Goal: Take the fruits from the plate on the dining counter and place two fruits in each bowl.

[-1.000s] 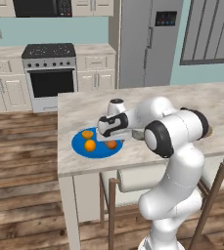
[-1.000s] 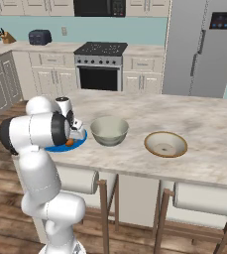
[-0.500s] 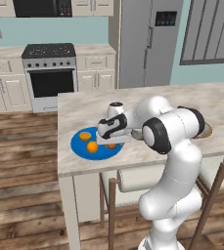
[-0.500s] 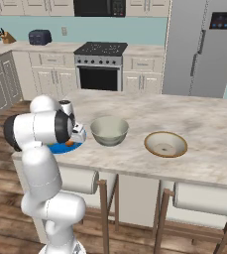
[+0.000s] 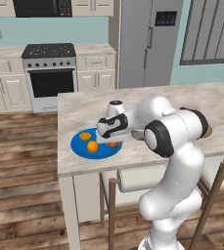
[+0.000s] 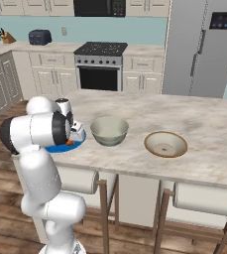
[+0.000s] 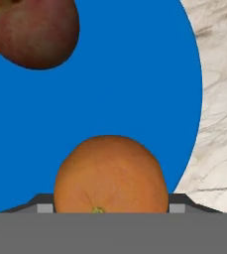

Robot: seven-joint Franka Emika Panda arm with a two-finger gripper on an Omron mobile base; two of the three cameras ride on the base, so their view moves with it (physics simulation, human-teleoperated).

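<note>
Orange fruit (image 7: 111, 173) sits between my jaws on the blue plate (image 7: 135, 74), fingertips (image 7: 44, 207) flanking it (contact I cannot tell); red-brown fruit (image 7: 33, 32) lies beyond. Plate rests on the counter (image 5: 84, 107).

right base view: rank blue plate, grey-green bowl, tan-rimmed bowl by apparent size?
1. tan-rimmed bowl and grey-green bowl: look close in width. The grey-green one is deeper, so I won't rank these two.
2. blue plate: smallest as seen, but the arm hides most of it, so its full extent is unclear.
</note>
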